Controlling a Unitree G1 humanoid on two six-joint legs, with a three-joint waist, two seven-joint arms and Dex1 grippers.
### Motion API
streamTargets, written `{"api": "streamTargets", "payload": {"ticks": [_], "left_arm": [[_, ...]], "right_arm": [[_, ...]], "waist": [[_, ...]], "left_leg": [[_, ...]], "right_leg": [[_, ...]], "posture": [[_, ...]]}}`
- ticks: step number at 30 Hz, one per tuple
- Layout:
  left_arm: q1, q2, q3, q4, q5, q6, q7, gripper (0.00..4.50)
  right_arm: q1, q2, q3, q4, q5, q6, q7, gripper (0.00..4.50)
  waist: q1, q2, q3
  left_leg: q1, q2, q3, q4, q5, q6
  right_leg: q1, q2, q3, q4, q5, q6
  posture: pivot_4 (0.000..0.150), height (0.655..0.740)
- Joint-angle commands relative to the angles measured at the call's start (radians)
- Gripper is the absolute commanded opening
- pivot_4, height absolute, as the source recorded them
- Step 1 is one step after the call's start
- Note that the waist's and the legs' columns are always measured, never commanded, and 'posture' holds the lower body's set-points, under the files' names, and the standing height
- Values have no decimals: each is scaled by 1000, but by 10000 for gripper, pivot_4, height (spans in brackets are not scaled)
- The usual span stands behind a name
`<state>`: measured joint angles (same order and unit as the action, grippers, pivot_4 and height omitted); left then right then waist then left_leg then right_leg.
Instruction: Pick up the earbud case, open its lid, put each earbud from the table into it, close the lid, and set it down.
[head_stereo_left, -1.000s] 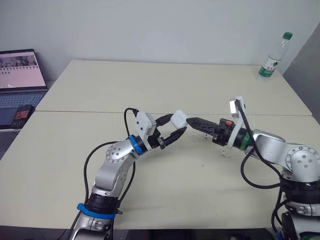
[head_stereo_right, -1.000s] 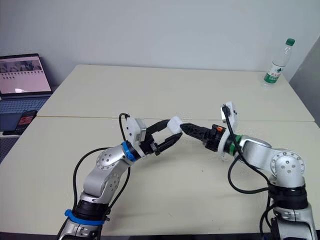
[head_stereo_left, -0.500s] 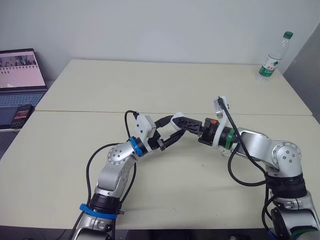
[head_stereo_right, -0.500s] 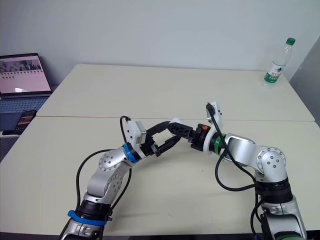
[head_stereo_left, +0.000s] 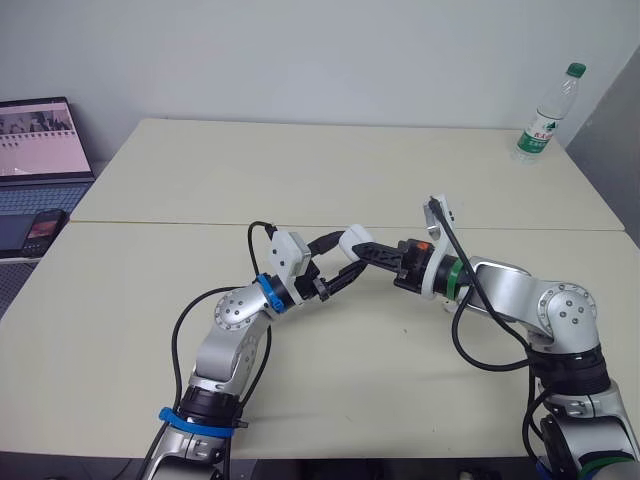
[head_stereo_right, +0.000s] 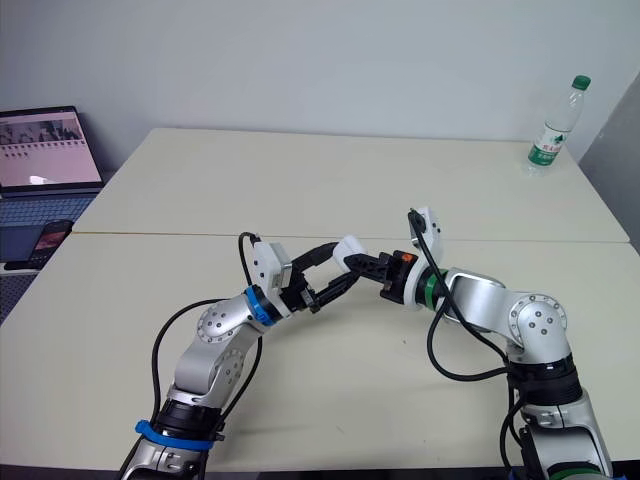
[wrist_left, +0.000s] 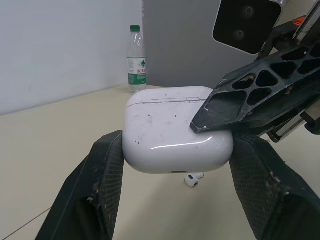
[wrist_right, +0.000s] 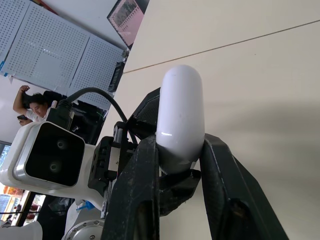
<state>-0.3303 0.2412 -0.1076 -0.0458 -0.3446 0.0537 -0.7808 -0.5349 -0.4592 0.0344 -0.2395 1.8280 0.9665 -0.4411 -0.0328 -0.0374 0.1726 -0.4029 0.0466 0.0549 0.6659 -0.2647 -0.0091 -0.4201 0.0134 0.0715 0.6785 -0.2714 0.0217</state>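
Case (wrist_left: 170, 125) is held up off the table (head_stereo_left: 130, 330), over its middle, w/ both grippers met on it. L gripper (head_stereo_left: 350, 255) is brought in from the near left and clamped on the case: one black finger (wrist_left: 107, 170) is pressed to each side, low on the body. Lid is shut, and its seam is seen as a thin line nr the top.

R gripper (wrist_right: 181, 146) is brought in from the right and is likewise closed on the case, which is pinched front & back betw. its fingers (wrist_right: 145, 170). In the L wrist view one R fingertip is seen set against the front face, by the seam.

One earbud (wrist_left: 192, 180) is seen lying on the table beyond the case, apart from it.

Off the table's left edge a phone (head_stereo_left: 42, 228) is seen, and just behind it a laptop (head_stereo_left: 40, 150) w/ screen lit; whether the phone is on the laptop can't be told. At the far right corner a bottle (head_stereo_left: 545, 112) w/ green cap is stood upright. A person (wrist_right: 31, 104) is seen far in the bg.
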Motion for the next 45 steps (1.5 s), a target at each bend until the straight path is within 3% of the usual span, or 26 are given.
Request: {"api": "streamTargets", "payload": {"ticks": [1, 4, 8, 11, 16, 21, 29, 40, 45], "left_arm": [[2, 2, -1, -32, -43, 23, -33, 34889], [-2, 18, 14, -35, -54, 48, -37, 44436], [12, 100, 45, -81, -151, 191, -100, 44788], [0, 169, 73, -94, -245, 360, -121, 44788], [-87, 250, 125, -110, -509, 709, -184, 44788], [-176, 290, 131, -105, -649, 884, -264, 44788], [-228, 325, 58, -103, -646, 951, -376, 44788], [-252, 314, 30, -65, -610, 943, -408, 44788], [-251, 315, 26, -67, -600, 941, -420, 29032]], "right_arm": [[-28, 3, -20, -37, 15, -29, 23, 7116], [-26, -8, -34, -36, -2, -26, 48, 7116], [-22, -73, -77, -17, -76, 2, 183, 7116], [-8, -165, -87, -25, -221, 24, 452, 7116], [20, -319, -10, -69, -447, 53, 930, 7116], [-11, -351, 49, -67, -584, 50, 1169, 7116], [-55, -325, 60, -60, -688, 78, 1268, 7116], [-51, -294, 25, -107, -693, 133, 1260, 7116], [-55, -278, 14, -100, -697, 144, 1244, 7116]], "waist": [[0, 0, 0], [0, 0, 0], [-1, 0, 0], [-1, 0, 0], [0, 0, 0], [-1, 0, 0], [0, 0, 0], [0, 0, 0], [0, 0, 0]], "left_leg": [[0, 0, 0, 0, 0, 0], [0, 0, 0, 0, 0, 0], [0, 0, 0, 0, 0, 0], [0, 0, 0, 0, 0, 0], [0, 0, -2, 0, 0, 0], [0, 0, -2, 0, 0, 0], [1, 0, -1, 0, 0, 0], [1, 0, -1, 0, 0, 0], [1, -1, -1, 0, 0, 0]], "right_leg": [[0, 0, 0, 0, 0, 0], [0, 0, 0, 0, 0, 0], [0, 0, 0, 0, 0, 0], [0, 0, 0, 0, 0, 0], [0, 1, -2, -1, -2, 3], [0, 1, -3, 0, -2, 3], [0, 2, -2, 0, -1, 2], [0, 1, -2, 0, 0, 0], [0, 1, -1, 0, 0, 0]], "posture": [[1500, 7362], [1500, 7362], [1500, 7362], [1500, 7362], [1500, 7362], [1500, 7362], [1500, 7362], [1500, 7362], [1500, 7362]]}}
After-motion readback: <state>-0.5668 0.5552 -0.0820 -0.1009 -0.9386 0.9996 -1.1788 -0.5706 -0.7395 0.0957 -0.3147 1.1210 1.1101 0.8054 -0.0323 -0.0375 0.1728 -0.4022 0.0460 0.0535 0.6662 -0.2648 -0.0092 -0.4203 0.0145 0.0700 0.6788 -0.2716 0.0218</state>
